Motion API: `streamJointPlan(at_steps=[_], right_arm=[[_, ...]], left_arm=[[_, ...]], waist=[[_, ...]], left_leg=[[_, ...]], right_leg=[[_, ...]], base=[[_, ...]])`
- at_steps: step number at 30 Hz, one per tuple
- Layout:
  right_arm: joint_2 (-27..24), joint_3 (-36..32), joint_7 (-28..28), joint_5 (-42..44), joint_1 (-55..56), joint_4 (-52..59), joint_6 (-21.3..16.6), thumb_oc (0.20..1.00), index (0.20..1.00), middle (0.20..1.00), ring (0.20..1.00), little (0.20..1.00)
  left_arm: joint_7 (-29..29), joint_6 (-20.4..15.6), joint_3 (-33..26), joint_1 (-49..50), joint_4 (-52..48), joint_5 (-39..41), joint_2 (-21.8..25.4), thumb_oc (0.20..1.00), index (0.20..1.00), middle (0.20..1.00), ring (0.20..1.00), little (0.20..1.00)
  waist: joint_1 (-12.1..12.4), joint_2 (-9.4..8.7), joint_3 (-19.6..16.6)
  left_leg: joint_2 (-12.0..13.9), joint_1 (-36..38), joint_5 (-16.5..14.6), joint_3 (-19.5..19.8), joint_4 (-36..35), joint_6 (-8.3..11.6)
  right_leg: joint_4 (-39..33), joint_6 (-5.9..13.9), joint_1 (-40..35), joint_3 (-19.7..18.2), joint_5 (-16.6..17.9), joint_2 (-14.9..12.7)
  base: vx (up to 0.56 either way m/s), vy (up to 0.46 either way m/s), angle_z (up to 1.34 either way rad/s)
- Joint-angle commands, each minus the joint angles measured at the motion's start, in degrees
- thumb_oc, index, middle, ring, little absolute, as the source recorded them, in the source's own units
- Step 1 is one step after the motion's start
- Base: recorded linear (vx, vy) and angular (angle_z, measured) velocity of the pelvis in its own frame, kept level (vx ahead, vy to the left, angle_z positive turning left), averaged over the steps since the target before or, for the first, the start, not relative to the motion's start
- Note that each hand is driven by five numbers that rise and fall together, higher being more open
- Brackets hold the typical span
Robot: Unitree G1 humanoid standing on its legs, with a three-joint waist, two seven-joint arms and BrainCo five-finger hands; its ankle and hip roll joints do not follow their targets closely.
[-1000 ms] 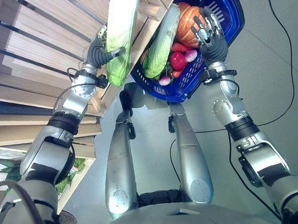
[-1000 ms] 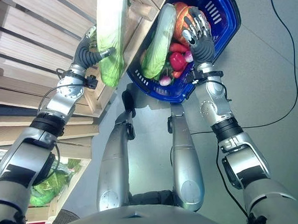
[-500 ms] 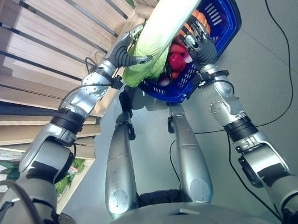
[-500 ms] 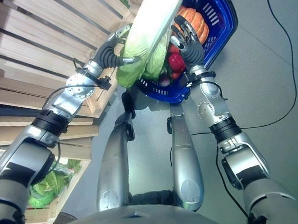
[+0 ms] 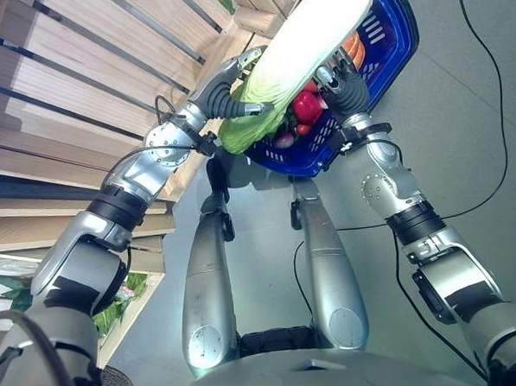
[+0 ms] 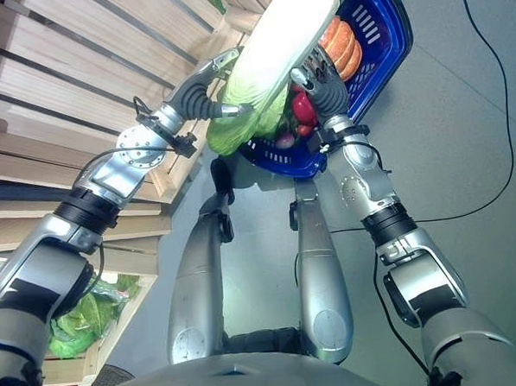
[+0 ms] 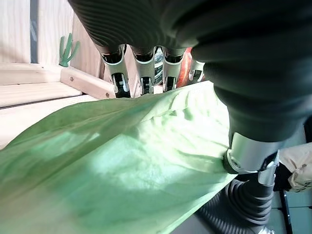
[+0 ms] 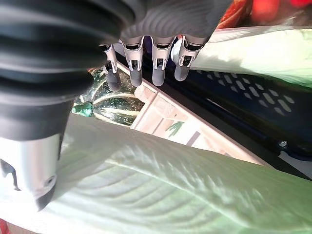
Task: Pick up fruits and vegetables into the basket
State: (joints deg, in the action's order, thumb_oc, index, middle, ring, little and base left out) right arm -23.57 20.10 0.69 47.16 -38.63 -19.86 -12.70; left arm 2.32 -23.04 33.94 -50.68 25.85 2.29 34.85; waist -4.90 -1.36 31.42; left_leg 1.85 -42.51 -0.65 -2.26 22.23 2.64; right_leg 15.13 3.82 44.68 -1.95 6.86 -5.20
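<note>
Carrying a long cabbage point(image 5: 310, 35) over the blue basket point(image 5: 394, 56), the left hand point(image 5: 226, 86) clasps its leafy end; right hand point(image 5: 343, 83), fingers relaxed, hovers just beneath. Next: lower and release it inside.

The left arm point(image 5: 81, 254) and right arm point(image 5: 387, 186) are built of smooth silver-grey shells, broken by black bands where the segments meet. Each forearm carries a round silver joint cap near the wrist. A dark, ribbed, rubbery cover wraps the wrist and back of the left hand point(image 5: 223, 98) and of the right hand point(image 5: 346, 89). Seen from the wrists, the fingers point(image 7: 119, 80) are slim silver links with black inserts, and those of the right hand point(image 8: 158, 66) end in dark rounded tips; its thumb is a silver cylinder, also dark-tipped.
</note>
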Motion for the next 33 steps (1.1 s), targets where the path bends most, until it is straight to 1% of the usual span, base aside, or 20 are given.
streamJointPlan(at_steps=[1,4,5,9,14,18,22,26,29,32,33], right_arm=[[0.1,0.6,-2.4,-0.1,-0.8,7.7,-2.5,1.0,1.0,1.0,1.0,1.0],[0.0,0.6,-2.2,0.1,-1.0,8.4,-2.3,1.0,1.0,1.0,1.0,1.0],[-0.1,0.5,-2.3,0.6,-1.2,8.7,-2.0,1.0,1.0,1.0,1.0,1.0],[-0.5,0.4,-3.1,1.4,-1.3,8.6,-2.1,1.0,1.0,1.0,1.0,1.0],[-0.6,0.7,-4.6,2.7,-1.2,8.4,-2.0,1.0,1.0,1.0,1.0,1.0],[-0.7,0.8,-5.1,3.2,-1.3,8.3,-2.1,1.0,1.0,1.0,1.0,1.0],[-0.6,0.9,-5.1,3.0,-1.4,8.9,-2.2,1.0,1.0,1.0,1.0,1.0],[-1.0,0.6,-5.8,4.0,-1.5,9.2,-2.2,1.0,1.0,1.0,1.0,1.0],[-1.2,0.3,-7.0,5.3,-1.4,9.3,-2.4,1.0,1.0,1.0,1.0,1.0],[-1.3,0.2,-7.4,5.7,-1.5,9.5,-2.6,1.0,1.0,1.0,1.0,1.0],[-1.7,0.2,-7.9,6.7,-1.6,10.0,-2.7,1.0,1.0,1.0,1.0,1.0]], left_arm=[[3.7,-1.2,2.6,-2.4,-7.5,-1.4,-1.1,0.2,0.2,0.2,0.2,0.2],[5.0,0.2,3.7,-2.6,-7.9,-1.8,-0.8,0.2,0.2,0.2,0.2,0.2],[6.5,0.5,3.9,-2.7,-8.0,-1.4,-0.7,0.2,0.2,0.2,0.2,0.2],[7.5,0.4,4.8,-3.1,-8.3,-1.8,-0.1,0.2,0.2,0.2,0.2,0.2],[6.3,-0.5,5.4,-3.1,-8.6,-3.6,0.1,0.2,0.2,0.2,0.2,0.2],[7.6,0.4,5.8,-3.3,-9.0,-3.4,0.2,0.2,0.2,0.2,0.2,0.2],[9.1,2.5,6.3,-3.6,-9.1,-3.3,0.3,0.2,0.2,0.2,0.2,0.2],[12.1,4.6,6.7,-3.8,-8.9,-2.7,0.7,0.2,0.2,0.2,0.2,0.2],[15.3,6.3,7.3,-4.1,-8.8,-2.3,1.1,0.2,0.2,0.2,0.2,0.2],[16.4,7.1,7.6,-4.0,-8.8,-2.0,1.3,0.2,0.2,0.2,0.2,0.2],[18.0,9.0,8.3,-4.2,-9.3,-1.7,1.6,0.2,0.2,0.2,0.2,0.2]], waist=[[1.0,0.31,-1.6],[1.0,0.36,-1.6],[0.9,0.37,-1.6],[0.9,0.45,-1.6],[0.9,0.41,-1.6],[1.0,0.39,-1.6],[1.0,0.26,-1.6],[0.9,0.28,-1.6],[0.8,0.33,-1.6],[0.8,0.37,-1.6],[0.7,0.46,-1.6]], left_leg=[[-1.7,1.7,1.9,0.6,-5.1,0.07],[-1.7,1.6,2.0,0.5,-5.1,0.11],[-1.7,1.6,2.0,0.5,-5.2,0.06],[-1.6,1.6,2.0,0.4,-5.3,0.07],[-1.6,1.5,2.0,0.5,-5.2,0.07],[-1.7,1.3,2.0,0.6,-5.1,0.1],[-1.6,1.2,2.0,0.6,-5.0,0.16],[-1.6,1.2,2.0,0.6,-5.1,0.13],[-1.6,1.2,2.1,0.5,-5.2,0.12],[-1.6,1.1,2.2,0.5,-5.2,0.13],[-1.7,1.1,2.1,0.5,-5.2,0.1]], right_leg=[[4.9,0.64,-2.8,4.2,-5.2,2.3],[4.9,0.75,-2.7,4.1,-5.1,2.3],[4.8,0.76,-2.6,4.1,-5.1,2.3],[4.8,0.82,-2.6,4.2,-5.0,2.3],[4.7,0.85,-2.6,4.2,-4.9,2.2],[4.7,0.9,-2.5,4.3,-5.0,2.1],[4.7,0.97,-2.4,4.4,-4.9,2.0],[4.8,0.98,-2.4,4.4,-4.9,2.1],[4.6,1.0,-2.4,4.5,-4.8,2.1],[4.5,1.04,-2.4,4.5,-4.7,2.0],[4.5,1.05,-2.4,4.5,-4.7,2.0]], base=[[0.0,0.0,0.0],[0.0,0.0,0.0],[0.0,0.0,0.0],[0.0,0.0,0.0],[0.0,0.0,0.0],[0.0,0.0,0.0],[0.0,0.0,0.0],[0.0,0.0,0.0],[0.0,0.0,0.0],[0.0,0.0,0.0],[0.0,0.0,0.0]])
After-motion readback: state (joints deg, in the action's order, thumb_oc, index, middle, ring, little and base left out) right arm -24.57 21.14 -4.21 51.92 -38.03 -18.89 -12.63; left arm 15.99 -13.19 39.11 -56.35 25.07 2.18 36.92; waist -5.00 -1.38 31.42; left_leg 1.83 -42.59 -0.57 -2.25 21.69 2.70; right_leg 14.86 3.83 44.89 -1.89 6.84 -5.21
